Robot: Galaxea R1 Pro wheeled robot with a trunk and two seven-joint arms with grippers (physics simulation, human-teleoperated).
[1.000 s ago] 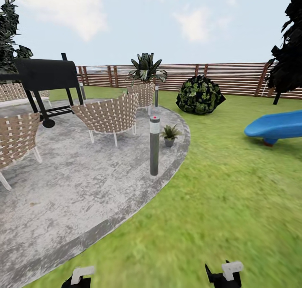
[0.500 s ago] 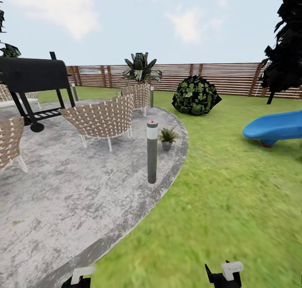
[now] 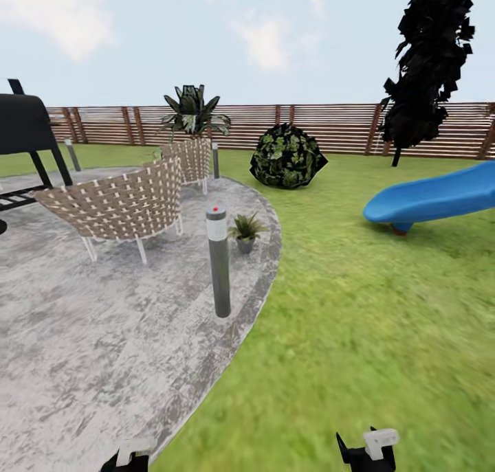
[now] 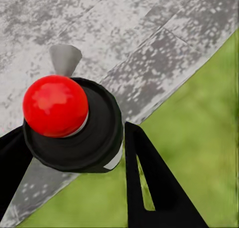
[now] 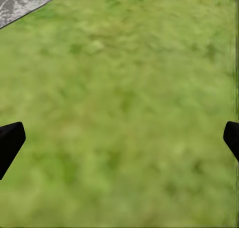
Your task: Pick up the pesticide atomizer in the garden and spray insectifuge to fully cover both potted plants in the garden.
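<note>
Everything in the head view has slid left, so the camera has turned. Left gripper clenches the pesticide atomizer; right gripper gapes empty. One potted plant sits just beyond the bollard lamp, which could snag the arm.
</note>
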